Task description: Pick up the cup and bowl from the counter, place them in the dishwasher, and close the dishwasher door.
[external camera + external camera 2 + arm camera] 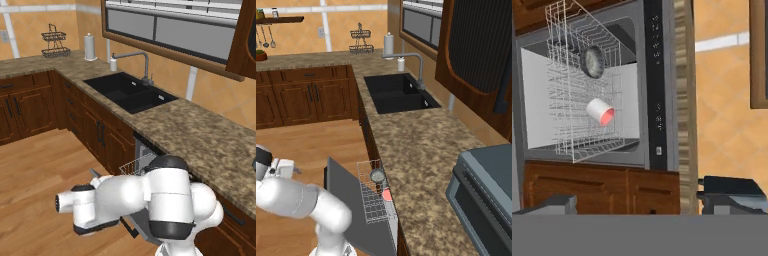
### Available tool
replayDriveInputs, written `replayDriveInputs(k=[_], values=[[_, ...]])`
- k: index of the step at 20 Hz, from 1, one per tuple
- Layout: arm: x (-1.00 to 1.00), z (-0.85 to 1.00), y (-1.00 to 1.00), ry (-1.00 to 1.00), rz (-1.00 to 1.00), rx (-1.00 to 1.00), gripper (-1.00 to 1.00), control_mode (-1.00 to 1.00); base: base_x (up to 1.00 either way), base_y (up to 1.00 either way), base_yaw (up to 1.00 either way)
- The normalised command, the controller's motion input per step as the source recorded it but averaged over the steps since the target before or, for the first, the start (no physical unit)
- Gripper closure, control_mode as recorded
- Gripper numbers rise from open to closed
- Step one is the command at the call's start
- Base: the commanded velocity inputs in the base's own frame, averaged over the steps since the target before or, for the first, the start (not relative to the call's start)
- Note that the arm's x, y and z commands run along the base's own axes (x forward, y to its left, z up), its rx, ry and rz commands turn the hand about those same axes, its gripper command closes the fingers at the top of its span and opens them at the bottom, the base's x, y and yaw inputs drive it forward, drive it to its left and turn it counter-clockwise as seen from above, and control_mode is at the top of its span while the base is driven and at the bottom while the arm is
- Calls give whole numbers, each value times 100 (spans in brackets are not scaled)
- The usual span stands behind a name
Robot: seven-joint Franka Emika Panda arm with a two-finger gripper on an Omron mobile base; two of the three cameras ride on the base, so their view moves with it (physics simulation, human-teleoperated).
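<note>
- Kitchen floor in front of the dishwasher [657, 90]: gripper [639, 202] gapes wide, holding nothing.
- Cup [600, 111] and bowl [592, 62] sit in its pulled-out rack [572, 145].
- Risk, I judge: lifting the dishwasher door [351, 200] against that rack could jam it.

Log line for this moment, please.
cup: in rack | bowl: in rack | dishwasher door: open | gripper: open, empty

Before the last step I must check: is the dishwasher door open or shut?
Open. The dishwasher door hangs down, and the white wire rack stands out, holding the bowl and the cup.
</note>
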Motion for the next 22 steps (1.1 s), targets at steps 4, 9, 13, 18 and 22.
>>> replayDriveInputs(k=[4, 9, 13, 18, 22], values=[[-6, -68, 26, 0, -16, -19, -100, -100, 0, 0, 0], [-6, -66, 25, 0, -15, -18, -100, -100, 0, 0, 0], [0, -75, 2, 0, -5, -9, -100, -100, 0, 0, 0], [20, -82, 0, 0, 6, 0, -100, -100, 0, 0, 0], [47, -75, 0, 0, 15, 1, -100, -100, 0, 0, 0]])
